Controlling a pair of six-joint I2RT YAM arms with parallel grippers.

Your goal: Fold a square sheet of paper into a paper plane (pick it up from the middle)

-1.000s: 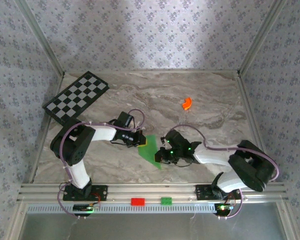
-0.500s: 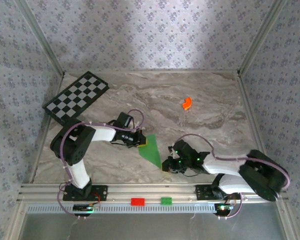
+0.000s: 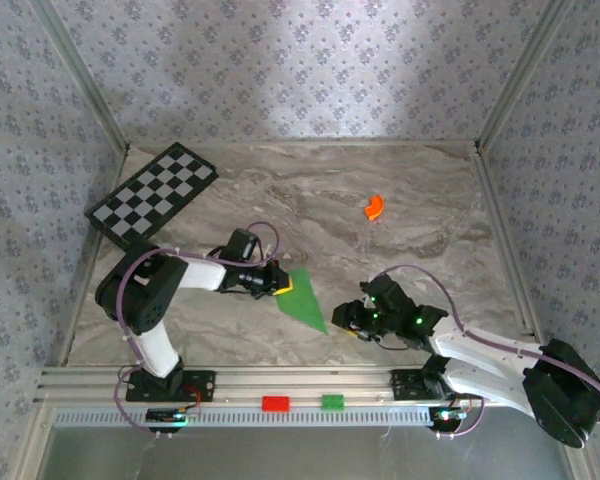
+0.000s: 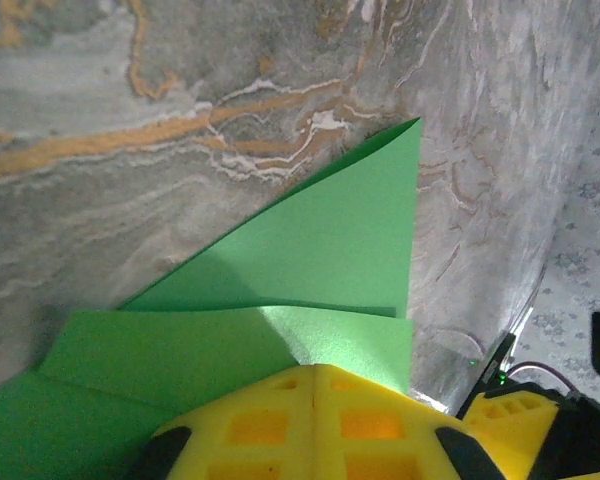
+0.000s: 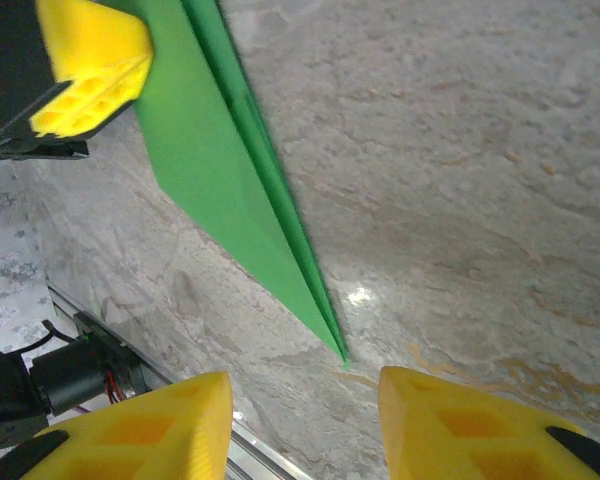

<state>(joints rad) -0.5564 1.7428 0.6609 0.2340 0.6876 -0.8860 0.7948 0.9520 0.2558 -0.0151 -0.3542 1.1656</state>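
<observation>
The left gripper [image 3: 277, 284] [image 4: 313, 385] has its yellow jaws pressed together with no gap, their tips set on the wide end of the slim, pointed, bright green paper plane [image 3: 302, 298] [image 4: 330, 250] [image 5: 210, 160]; I cannot tell whether any paper is nipped between them. The plane lies flat on the grey marble-patterned table top [image 3: 400, 200], near its front middle, with its folded layers overlapping and its sharp tip pointing toward the right gripper [image 3: 342, 318] [image 5: 302, 385]. That gripper's yellow jaws stand apart with nothing between them, low over the table, and the plane's tip ends just short of the gap. Farther back on the right lies a small orange curved piece [image 3: 373, 207], well apart from the plane. A black-and-white checkered board [image 3: 153, 193] lies in the far left corner.
</observation>
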